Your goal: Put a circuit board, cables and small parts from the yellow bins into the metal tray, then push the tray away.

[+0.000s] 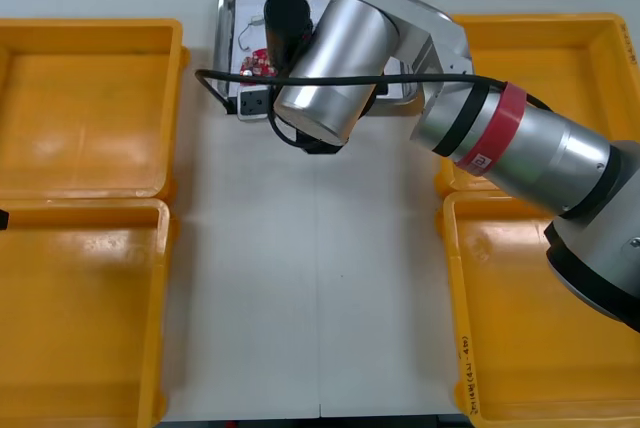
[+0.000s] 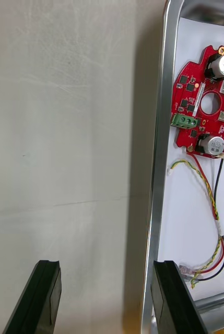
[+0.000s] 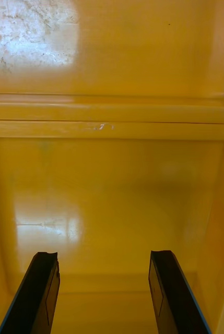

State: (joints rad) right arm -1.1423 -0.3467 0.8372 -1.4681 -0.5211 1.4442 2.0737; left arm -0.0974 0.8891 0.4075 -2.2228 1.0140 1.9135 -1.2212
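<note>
Here, pale table, right claw at tray.

Glossy plastic yellow bins, shiny metal tray, matt table.

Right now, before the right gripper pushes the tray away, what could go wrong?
The open right gripper has one finger over the table and one at the rim of the metal tray; a push from this long side may turn the tray instead of sliding it. That finger is near the red and yellow cable and might snag it. The left gripper hangs open over a yellow bin.
</note>
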